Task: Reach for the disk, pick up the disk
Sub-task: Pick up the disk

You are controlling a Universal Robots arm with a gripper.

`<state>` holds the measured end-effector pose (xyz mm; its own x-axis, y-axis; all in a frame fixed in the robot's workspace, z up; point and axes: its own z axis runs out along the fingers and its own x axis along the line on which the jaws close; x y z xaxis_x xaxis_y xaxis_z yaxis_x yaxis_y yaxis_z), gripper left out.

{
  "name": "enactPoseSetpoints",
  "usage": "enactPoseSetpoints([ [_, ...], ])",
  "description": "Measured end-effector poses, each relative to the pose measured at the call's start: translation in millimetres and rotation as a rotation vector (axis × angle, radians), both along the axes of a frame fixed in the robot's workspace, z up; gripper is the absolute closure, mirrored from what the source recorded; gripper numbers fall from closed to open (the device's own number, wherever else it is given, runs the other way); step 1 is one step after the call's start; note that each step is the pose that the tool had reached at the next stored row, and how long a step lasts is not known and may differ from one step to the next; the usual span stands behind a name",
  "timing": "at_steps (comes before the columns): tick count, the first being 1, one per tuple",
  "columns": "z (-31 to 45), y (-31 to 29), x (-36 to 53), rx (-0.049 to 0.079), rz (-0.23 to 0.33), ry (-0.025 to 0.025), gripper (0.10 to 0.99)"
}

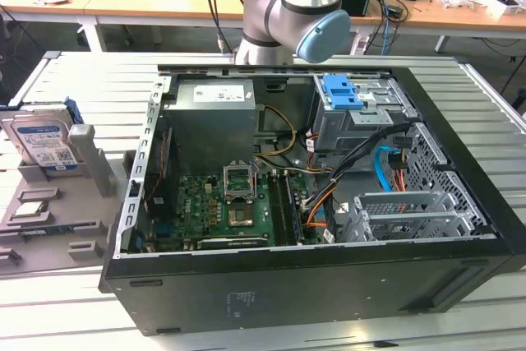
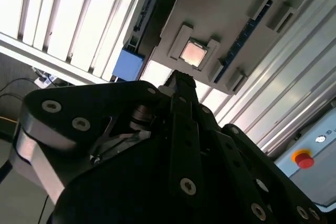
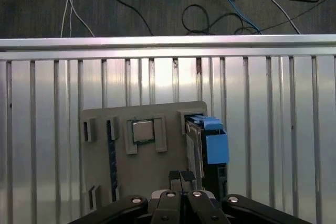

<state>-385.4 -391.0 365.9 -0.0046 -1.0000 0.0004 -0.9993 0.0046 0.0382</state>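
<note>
Disk [image 3: 209, 146] on edge in holder [image 3: 98, 157], below pincer [image 3: 180, 174]

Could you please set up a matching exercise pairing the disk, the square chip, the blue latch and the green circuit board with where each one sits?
Things:
1. disk
2. square chip
3. blue latch
4. green circuit board

Places:
A. on the drive cage
B. standing upright in the grey holder
C. flat at the bottom of the open case
D. lying flat in a recess of the grey holder

Pairs: 1-B, 2-D, 3-A, 4-C
</note>
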Motion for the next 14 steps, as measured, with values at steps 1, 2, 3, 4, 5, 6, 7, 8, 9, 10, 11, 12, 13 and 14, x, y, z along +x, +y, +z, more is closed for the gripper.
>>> enactPoseSetpoints([
  [1,0.0,0.0,0.0,0.0,0.008,0.0,0.98],
  [2,0.0,0.0,0.0,0.0,0.016,0.0,0.98],
  [3,0.0,0.0,0.0,0.0,0.028,0.0,0.98],
  [4,0.0,0.0,0.0,0.0,0.045,0.0,0.98],
  [5,0.0,0.0,0.0,0.0,0.055,0.0,0.98],
  [6,0.0,0.0,0.0,0.0,0.056,0.0,0.98],
  [7,0.0,0.0,0.0,0.0,0.056,0.0,0.98],
  [8,0.0,0.0,0.0,0.0,0.056,0.0,0.98],
  [9,0.0,0.0,0.0,0.0,0.056,0.0,0.98],
  [10,0.0,0.0,0.0,0.0,0.056,0.0,0.98],
  [11,0.0,0.0,0.0,0.0,0.056,0.0,0.98],
  [12,0.0,0.0,0.0,0.0,0.053,0.0,0.98],
  [13,0.0,0.0,0.0,0.0,0.041,0.0001,0.98],
  [14,-0.2,0.1,0.0,0.0,0.023,0.0002,0.98],
])
